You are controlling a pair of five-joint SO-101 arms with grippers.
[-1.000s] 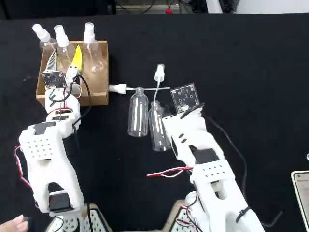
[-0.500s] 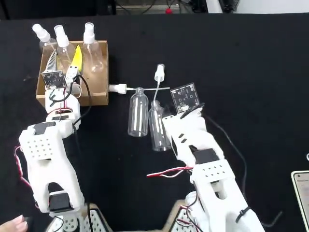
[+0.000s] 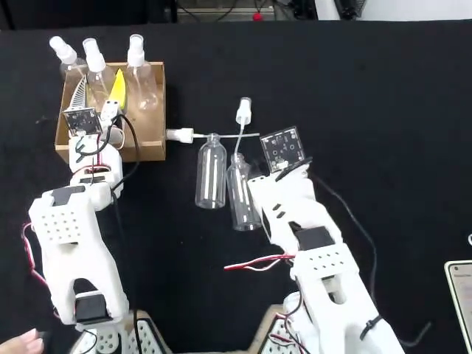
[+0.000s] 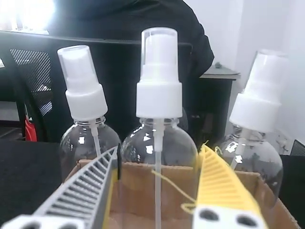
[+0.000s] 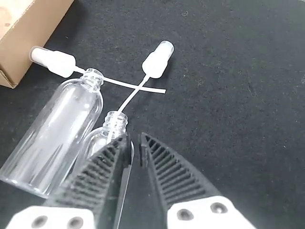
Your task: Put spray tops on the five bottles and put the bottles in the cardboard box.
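From my remote seat I see the cardboard box at the far left of the black table, with three clear bottles standing in it side by side, each capped with a white spray top: the left bottle, the middle bottle and the right bottle. My left gripper hangs over the box with its grey and yellow fingers spread apart and the middle bottle between them; whether they press its sides I cannot tell. Two open bottles lie on the cloth near the box, close together, necks pointing away from me: the longer-looking one and the nearer one. One loose spray top lies just beside the box, its thin tube running across the first bottle's neck. A second loose spray top lies beyond, its tube slanting to the mouth of the nearer bottle. My right gripper sits low beside that bottle, fingers drawn to a narrow slit with nothing between them. The small camera board on that wrist carries marks too small for me to read.
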